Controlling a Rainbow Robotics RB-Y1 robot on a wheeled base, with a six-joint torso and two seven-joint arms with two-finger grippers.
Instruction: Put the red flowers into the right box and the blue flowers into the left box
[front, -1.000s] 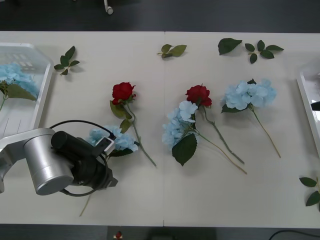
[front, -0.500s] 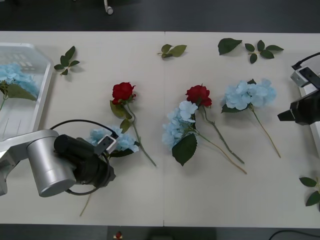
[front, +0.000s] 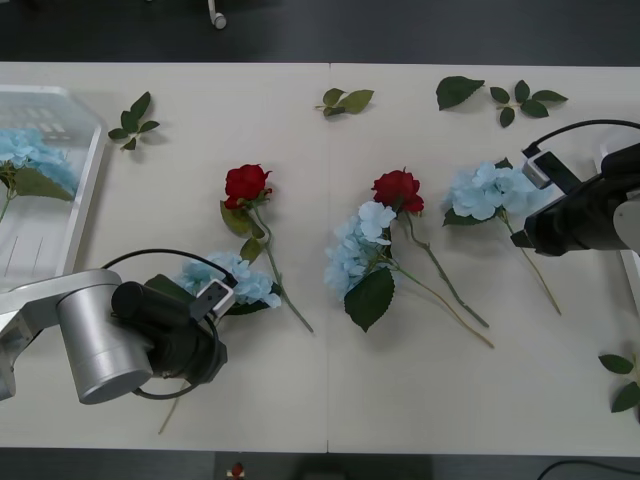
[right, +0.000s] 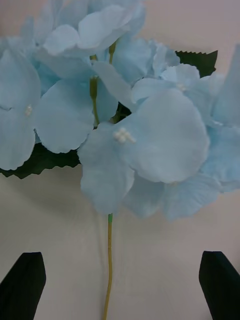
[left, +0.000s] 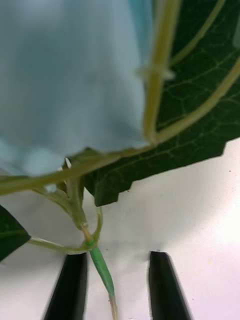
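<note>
**Both arms now over blue flowers**

Front view: my right gripper (front: 522, 238) has come in from the table's right edge and now hangs over the stem of the rightmost blue flower (front: 497, 190), while my left gripper (front: 212, 345) has stayed in place at the near-left blue flower (front: 232, 280). That points to two pickups for the left box (front: 88, 180), which already holds one blue bloom. Two red flowers (front: 246, 184) lie untouched; the middle rose (front: 397, 189) rests against another blue cluster (front: 358, 250). The first rose's stem crosses just beside my left target.

Right wrist view: my jaws stand wide apart, the thin stem (right: 108, 265) between them, the bloom just ahead.

Left wrist view: my jaws are narrowed but not clamped, the green stem (left: 101, 265) between them; a dark leaf (left: 185, 135) crowds just ahead.
</note>
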